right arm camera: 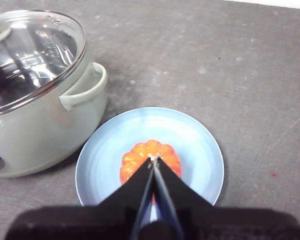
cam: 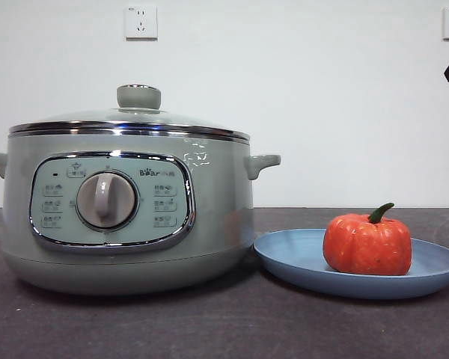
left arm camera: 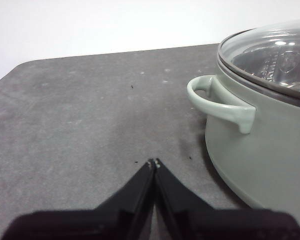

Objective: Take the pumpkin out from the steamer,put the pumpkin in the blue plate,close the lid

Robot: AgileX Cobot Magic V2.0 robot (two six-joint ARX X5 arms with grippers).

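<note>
White wall with two sockets stands behind the dark grey table (cam: 224, 329), which fills the lower part of the front view. On the table the biggest thing is the steamer (cam: 127, 224), pale green with a chrome rim, and the lid (cam: 135, 120) sits on it already, its green knob up — through the glass the wrist views show only metal inside. Just beside the steamer, nearly touching its base, lies the blue plate (cam: 434, 265), and the pumpkin (cam: 367, 244) stands upright in it, a little toward the side far from the pot, stem pointing up. So I judge the task is done, or almost done. The left gripper (left arm camera: 154, 162) hangs low over the bare table next to the steamer's side handle, jaws pressed together and empty. The right gripper (right arm camera: 154, 159) is above the pumpkin with its jaws also together, holding nothing. The pumpkin looks light and stiff with a ribbed skin; it should be taken across the body between two ribs, not by the thin stem. The lid is glass — fragile and probably heavy — and the knob is the only good place to hold.
</note>
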